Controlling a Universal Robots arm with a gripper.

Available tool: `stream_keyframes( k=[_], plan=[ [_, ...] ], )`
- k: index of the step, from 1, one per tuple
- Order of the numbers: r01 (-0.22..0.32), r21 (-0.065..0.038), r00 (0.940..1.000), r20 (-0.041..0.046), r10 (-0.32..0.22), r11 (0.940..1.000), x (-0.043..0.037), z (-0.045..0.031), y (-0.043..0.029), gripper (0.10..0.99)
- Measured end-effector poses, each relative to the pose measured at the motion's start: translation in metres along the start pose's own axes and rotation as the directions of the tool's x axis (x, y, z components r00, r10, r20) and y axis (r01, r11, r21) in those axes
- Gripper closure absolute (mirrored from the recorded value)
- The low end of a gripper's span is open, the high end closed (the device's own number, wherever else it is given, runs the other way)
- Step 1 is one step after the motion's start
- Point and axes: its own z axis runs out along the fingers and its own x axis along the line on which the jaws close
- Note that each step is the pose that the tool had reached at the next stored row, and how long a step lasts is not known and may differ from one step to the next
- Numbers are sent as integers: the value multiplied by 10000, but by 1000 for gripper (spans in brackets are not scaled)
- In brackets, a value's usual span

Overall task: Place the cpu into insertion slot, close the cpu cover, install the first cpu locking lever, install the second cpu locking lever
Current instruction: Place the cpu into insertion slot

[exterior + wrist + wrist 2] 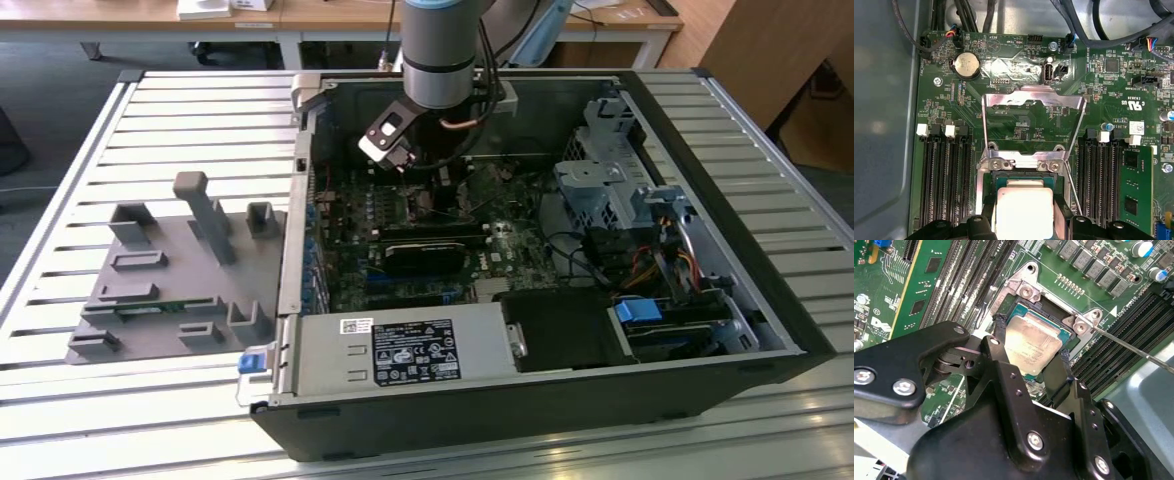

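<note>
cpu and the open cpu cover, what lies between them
A silver hinge bar with two screws, just past the cpu, in the first wrist view.

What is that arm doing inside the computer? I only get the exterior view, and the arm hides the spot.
Observer: In the second wrist view the tool is right over a small square silver chip.
Operator: Where is the chip lying?
Observer: Inside the socket, within its rim.
Operator: Is the cover closed over it?
Observer: No. In the first wrist view the metal cover is swung open, away from the chip.
</note>
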Motion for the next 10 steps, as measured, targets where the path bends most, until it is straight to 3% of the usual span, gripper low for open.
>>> stream_keyframes(
  k=[4, 5, 7, 8, 10],
  plan=[
    [0, 0, 10000, 3, 0, 10000, 0, 0, 0, 533],
    [0, 0, 10000, 4, 0, 10000, 0, 0, 0, 478],
    [0, 1, 10000, 6, 0, 10000, 0, 0, 0, 478],
    [0, 0, 10000, 5, 0, 10000, 1, 1, 0, 416],
    [-1, -2, 10000, 2, 1, 10000, 4, 4, 0, 416]
  ],
)
